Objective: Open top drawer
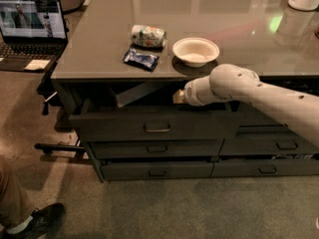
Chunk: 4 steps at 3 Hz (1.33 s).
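Observation:
The top drawer (124, 128) is a wide dark grey drawer under the left part of the counter. It stands pulled out toward me, with its small loop pull (157, 127) at the centre of the front. My white arm reaches in from the right, above the drawer's open top. The gripper (178, 96) sits just under the counter edge, behind and above the drawer front, right of the pull. Its tip is visible against the shadow there. A flat grey sheet (137, 92) lies slanted inside the drawer.
On the grey counter (99, 44) lie a tipped can (148, 35), a dark blue snack packet (141, 59) and a white bowl (195, 51). Lower grey drawers (157, 148) are shut. A laptop (32, 26) stands at left. A person's shoe (40, 218) is at bottom left.

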Motion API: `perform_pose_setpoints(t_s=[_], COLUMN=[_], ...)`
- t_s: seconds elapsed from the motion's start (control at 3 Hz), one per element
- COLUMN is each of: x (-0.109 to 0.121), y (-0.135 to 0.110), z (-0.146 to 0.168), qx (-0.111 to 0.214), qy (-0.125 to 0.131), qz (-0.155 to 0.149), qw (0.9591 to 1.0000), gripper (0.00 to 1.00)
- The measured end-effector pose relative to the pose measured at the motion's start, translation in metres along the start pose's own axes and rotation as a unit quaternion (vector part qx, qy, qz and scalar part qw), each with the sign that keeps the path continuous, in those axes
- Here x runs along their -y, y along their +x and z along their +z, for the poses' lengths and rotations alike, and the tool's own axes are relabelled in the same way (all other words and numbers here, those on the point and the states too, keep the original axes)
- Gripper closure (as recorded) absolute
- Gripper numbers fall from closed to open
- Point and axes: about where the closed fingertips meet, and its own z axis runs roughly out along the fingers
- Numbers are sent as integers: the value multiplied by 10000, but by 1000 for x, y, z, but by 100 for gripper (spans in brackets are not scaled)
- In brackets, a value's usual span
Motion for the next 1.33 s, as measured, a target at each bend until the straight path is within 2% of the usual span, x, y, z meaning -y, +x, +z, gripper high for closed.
perform_pose_setpoints(t_s=[0.33, 0.67, 1.0, 1.33], x=[-2, -8, -8, -11], y=[12, 44, 44, 51], z=[-5, -14, -14, -14], qx=[-357, -1168, -1169, -1219], qy=[-65, -232, -232, -349], qz=[-164, -474, -474, -577], qw=[9992, 9917, 9917, 9902], gripper=[100, 100, 100, 100])
